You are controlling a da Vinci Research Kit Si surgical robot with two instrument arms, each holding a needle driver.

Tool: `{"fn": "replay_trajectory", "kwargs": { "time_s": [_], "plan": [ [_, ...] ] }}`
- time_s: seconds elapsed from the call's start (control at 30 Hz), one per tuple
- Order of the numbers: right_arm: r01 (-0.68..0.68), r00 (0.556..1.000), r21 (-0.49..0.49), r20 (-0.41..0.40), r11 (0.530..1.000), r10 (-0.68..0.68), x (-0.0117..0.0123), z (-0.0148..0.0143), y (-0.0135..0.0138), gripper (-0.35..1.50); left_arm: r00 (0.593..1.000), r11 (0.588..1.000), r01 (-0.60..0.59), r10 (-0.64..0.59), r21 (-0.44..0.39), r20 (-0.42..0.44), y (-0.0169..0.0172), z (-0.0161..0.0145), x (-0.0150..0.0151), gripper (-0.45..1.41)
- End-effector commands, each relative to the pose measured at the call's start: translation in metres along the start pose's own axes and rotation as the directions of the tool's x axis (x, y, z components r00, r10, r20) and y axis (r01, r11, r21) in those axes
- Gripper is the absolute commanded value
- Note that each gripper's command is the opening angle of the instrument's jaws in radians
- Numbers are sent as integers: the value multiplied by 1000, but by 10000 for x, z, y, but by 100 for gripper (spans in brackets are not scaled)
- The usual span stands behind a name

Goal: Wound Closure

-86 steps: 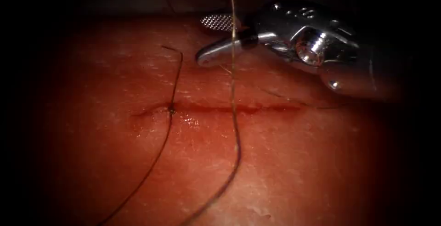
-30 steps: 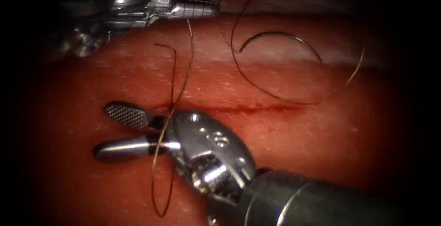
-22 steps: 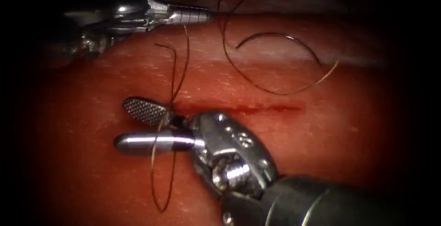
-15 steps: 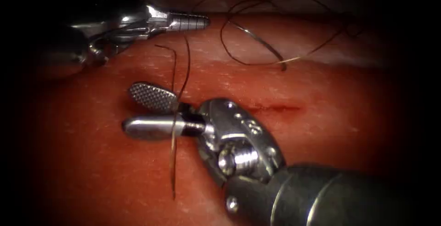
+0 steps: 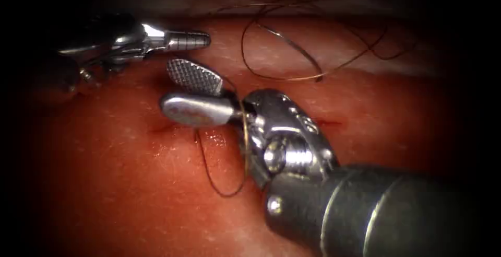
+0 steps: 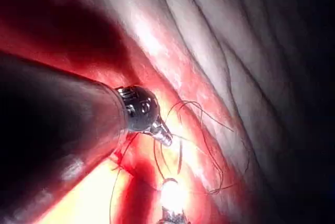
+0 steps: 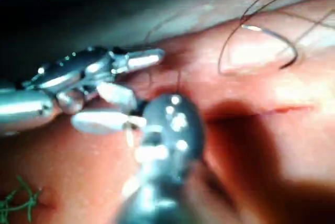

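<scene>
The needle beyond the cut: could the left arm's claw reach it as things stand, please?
Probably, but the left claw looks shut on the thread. The needle lies loose on the tissue, not in it, nothing between them. The right claw, open and empty, is over the cut.

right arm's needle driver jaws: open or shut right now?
Open. The right arm's steel needle driver shows its two jaws spread, the ridged inner face of one exposed, dark thread looped around its neck. Holding nothing.

Darkness rings the lit field, the light falling off to black at every edge of the endoscope view.
</scene>
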Motion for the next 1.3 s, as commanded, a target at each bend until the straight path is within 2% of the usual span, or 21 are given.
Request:
{"fn": "replay_trajectory", "kwargs": {
  "time_s": [0.03, 0.17, 0.37, 0.4, 0.6, 0.7, 0.93, 1.0, 1.1, 1.2, 1.23, 1.3],
  "plan": [
    [4, 1000, -14, -19, 1000, -5, -2, 7, 6, 56, 1000, 1000, -3, 3, -2, -5, -4, 2, -2, -35],
    [41, 997, -94, -68, 995, -48, 6, 6, 13, 56, 1000, 1000, -2, 2, 3, -17, 3, -12, -6, -35],
    [94, 993, -249, -47, 964, -109, 16, 2, 27, 54, 1000, 1000, 3, -3, -1, -20, 23, -28, -15, -35],
    [135, 988, -305, -28, 943, -150, 15, 3, 33, 52, 1000, 1000, 8, -8, -5, -27, 28, -32, -12, -35],
    [201, 980, -359, 77, 912, -185, 6, -5, 54, 49, 999, 1000, 27, -27, -13, -46, 46, -33, 1, -35],
    [212, 977, -361, 88, 908, -193, 3, -8, 60, 49, 998, 999, 31, -32, -11, -48, 52, -31, 2, -35],
    [231, 972, -398, 127, 888, -196, 5, 2, 68, 49, 999, 999, 30, -31, -20, -43, 77, -24, -17, -35],
    [251, 964, -434, 194, 865, -182, 2, 7, 71, 47, 999, 999, 30, -31, -22, -41, 81, -23, -21, -35],
    [426, 874, -487, 438, 762, -208, -7, 19, 79, 47, 999, 999, 32, -33, -26, -39, 83, -23, -20, -35],
    [493, 827, -482, 519, 725, -217, -8, 27, 87, 47, 999, 999, 34, -35, -28, -39, 81, -24, -15, -35],
    [529, 793, -482, 573, 698, -205, -4, 34, 94, 49, 999, 999, 36, -37, -30, -38, 79, -26, -11, -35],
    [545, 775, -478, 601, 689, -196, -2, 39, 97, 49, 999, 999, 36, -37, -31, -37, 77, -27, -9, -35]
  ]
}}
